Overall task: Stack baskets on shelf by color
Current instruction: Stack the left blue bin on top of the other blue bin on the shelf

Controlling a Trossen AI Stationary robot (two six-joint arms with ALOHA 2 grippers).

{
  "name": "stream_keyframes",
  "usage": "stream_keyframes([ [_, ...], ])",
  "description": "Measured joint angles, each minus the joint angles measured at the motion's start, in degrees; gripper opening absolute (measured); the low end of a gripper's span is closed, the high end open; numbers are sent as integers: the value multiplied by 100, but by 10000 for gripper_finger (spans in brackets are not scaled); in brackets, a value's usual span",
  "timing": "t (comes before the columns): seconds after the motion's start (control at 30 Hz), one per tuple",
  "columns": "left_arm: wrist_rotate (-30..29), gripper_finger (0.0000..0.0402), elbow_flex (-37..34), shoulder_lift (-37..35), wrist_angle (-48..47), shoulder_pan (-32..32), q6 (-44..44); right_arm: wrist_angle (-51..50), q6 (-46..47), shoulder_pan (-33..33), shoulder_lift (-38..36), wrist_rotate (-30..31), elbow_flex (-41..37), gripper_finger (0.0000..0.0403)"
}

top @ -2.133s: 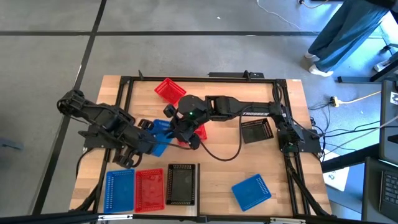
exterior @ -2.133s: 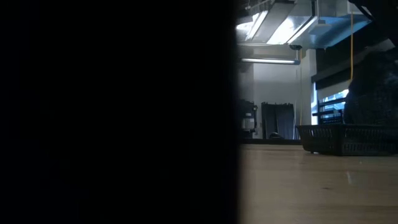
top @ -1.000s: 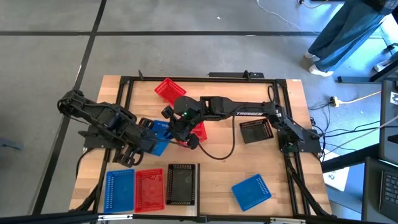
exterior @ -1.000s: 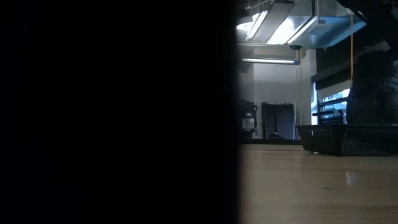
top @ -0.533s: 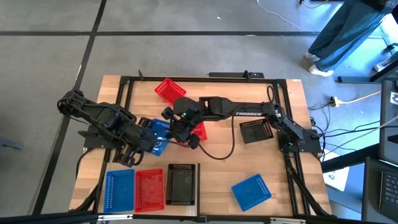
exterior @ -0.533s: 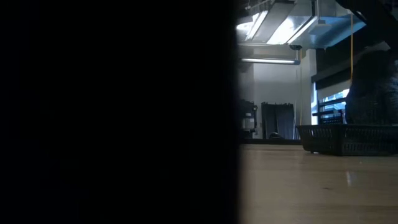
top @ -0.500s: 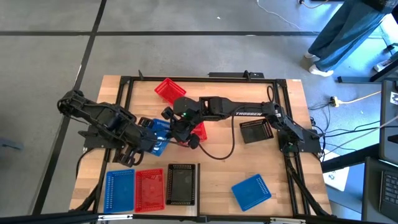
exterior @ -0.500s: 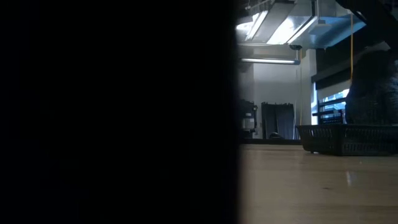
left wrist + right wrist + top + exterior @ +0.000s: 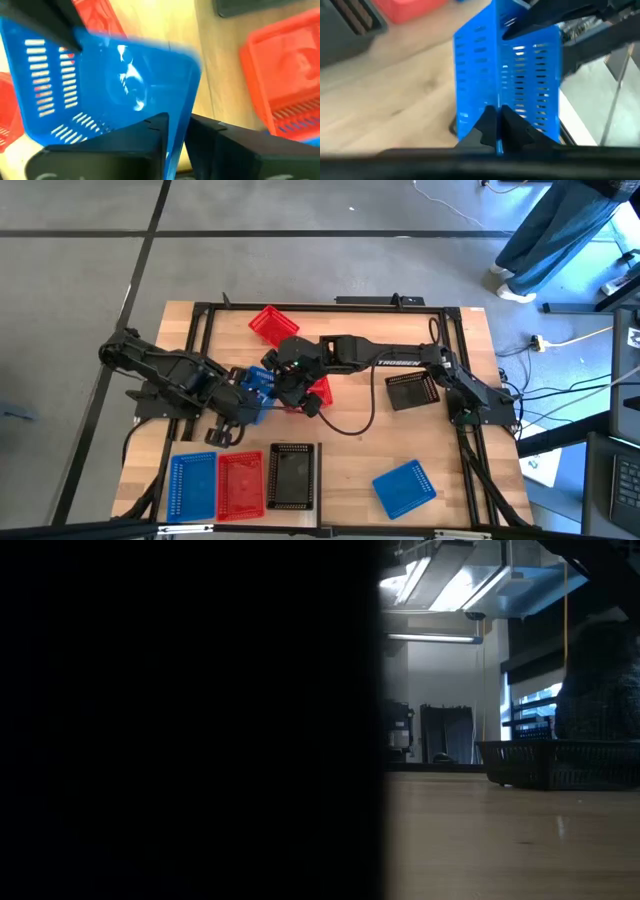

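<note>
Blue slotted plastic, one rectangular basket (image 9: 256, 383): you have it mid-surface between both arms. Your right pincer (image 9: 496, 131) is clamped on its thin wall; your left pincer (image 9: 176, 131) straddles the rim, fingers slightly parted. Red baskets (image 9: 272, 324) lie just beyond. Near edge: blue (image 9: 192, 485), red (image 9: 240, 483) and black (image 9: 292, 477) mesh baskets in a row on the plank-wood surface (image 9: 350, 465).
</note>
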Motion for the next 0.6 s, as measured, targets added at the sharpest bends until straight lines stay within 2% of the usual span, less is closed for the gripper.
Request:
stream_keyframes([
  [0.13,-56,63,0,68,32,21,-17,-160,14,2,4,368,0,1],
  [0.4,-54,60,0,35,176,86,-258,-510,-4,15,2,861,2,0],
  [0.6,-495,60,0,10,150,80,-748,-646,-11,13,2,1264,7,0],
])
